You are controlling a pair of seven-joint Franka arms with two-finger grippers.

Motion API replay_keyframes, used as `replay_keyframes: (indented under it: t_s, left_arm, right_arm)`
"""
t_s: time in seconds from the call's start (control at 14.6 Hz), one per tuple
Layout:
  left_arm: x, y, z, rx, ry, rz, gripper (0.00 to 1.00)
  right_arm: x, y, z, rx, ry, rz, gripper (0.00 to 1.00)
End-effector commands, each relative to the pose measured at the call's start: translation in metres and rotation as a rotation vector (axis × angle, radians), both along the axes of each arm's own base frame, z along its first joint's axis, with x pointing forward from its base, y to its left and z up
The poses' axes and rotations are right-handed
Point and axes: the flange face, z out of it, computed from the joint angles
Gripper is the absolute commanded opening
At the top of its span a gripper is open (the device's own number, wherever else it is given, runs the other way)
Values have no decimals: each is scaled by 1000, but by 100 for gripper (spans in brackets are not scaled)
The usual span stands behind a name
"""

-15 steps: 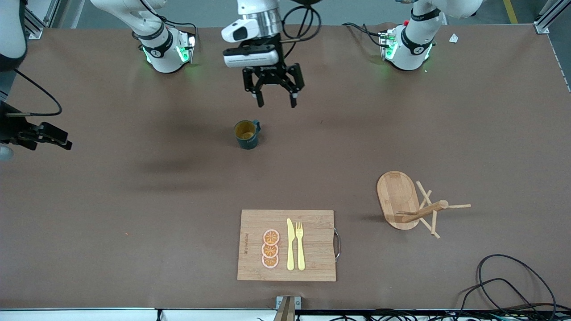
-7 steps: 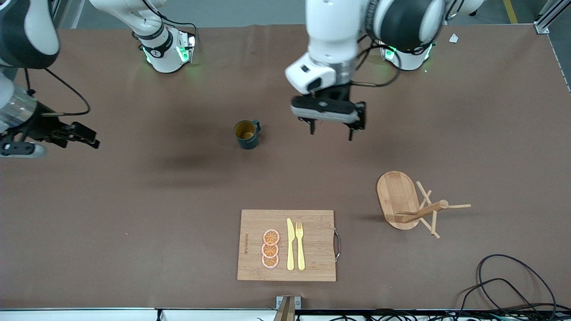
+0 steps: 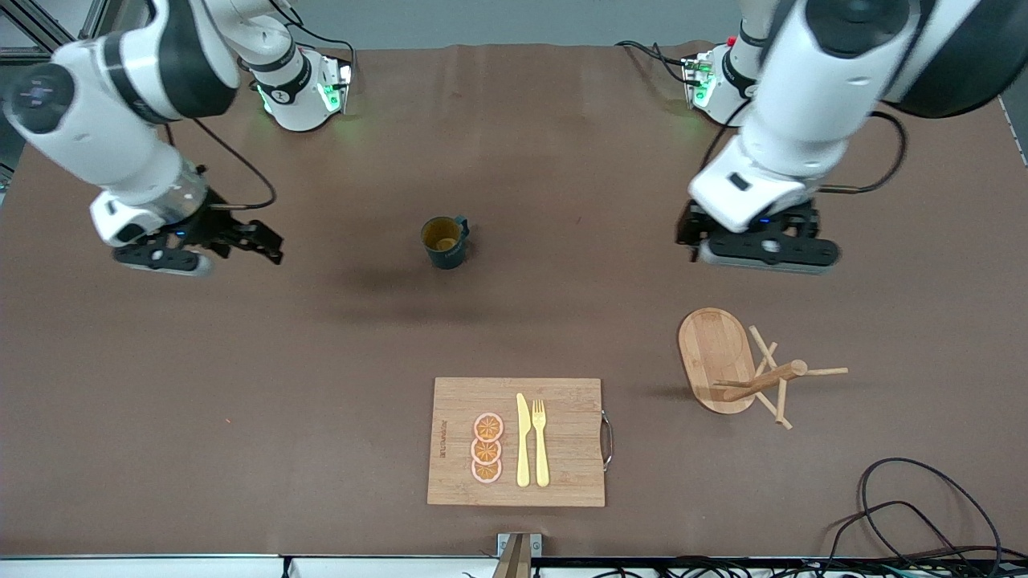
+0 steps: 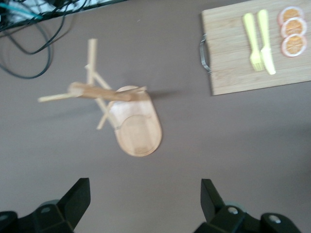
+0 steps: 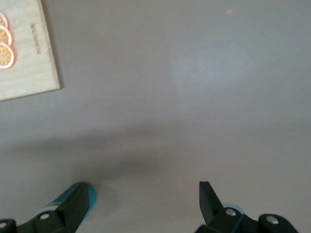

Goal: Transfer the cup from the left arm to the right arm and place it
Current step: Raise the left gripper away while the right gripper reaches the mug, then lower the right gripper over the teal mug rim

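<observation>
Left tool [image 4: 142, 206] hangs in the air over bare tabletop [image 3: 562, 305] at the left arm's end, its two fingers [image 4: 77, 196] spread wide with nothing between them. In the left wrist view the wooden peg rack [image 4: 124, 116] stands upright below the tool, oval base on the tabletop and pegs splayed out.

Right tool [image 5: 141, 208] hangs over bare tabletop toward the right arm's end, fingers [image 5: 206, 199] likewise spread and empty. In the front view it points toward the cup [image 3: 443, 241] but stands well apart from it.

Cup: upright on the tabletop about midway between the two arms' ends, open mouth up, yellowish-brown interior showing, loop handle turned toward the left arm's end. Neither tool touches it. A sliver of teal at one edge of the right wrist view appears to be its rim, though this cannot be confirmed.

Cutting board [image 3: 518, 441] lies nearer the front camera than the cup, metal handle toward the left arm's end. On it rest three orange slices [image 3: 487, 448] in a row, with a yellow knife [image 3: 523, 441] and yellow fork [image 3: 540, 441] side by side just beside them.

Peg rack in the front view [image 3: 743, 369] lies toward the left arm's end, nearer the front camera than the left tool.
</observation>
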Motion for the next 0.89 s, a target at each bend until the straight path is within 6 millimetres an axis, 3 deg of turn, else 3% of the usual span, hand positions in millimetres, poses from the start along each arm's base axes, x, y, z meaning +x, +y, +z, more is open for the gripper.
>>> replay_keyframes:
  t_s: [0.0,0.21,0.48,0.69,0.82]
  left_arm:
    - [-2,41,13,1,38,7,100]
    - [2,113,31,-49,62,5,100]
    - [-30,170,58,-49,79,83,100]
    - [-50,192,70,-54,91,117,100]
    - [-55,198,77,-90,84,123,100]
  right_arm:
    - [-31,47,-13,-11,-20,-45,100]
    - [-48,93,-32,-47,-23,-72,100]
    - [-60,122,-67,-37,-50,-75,100]
    - [-67,152,-90,-23,-65,-101,100]
    - [-82,181,-110,-35,-61,-111,100]
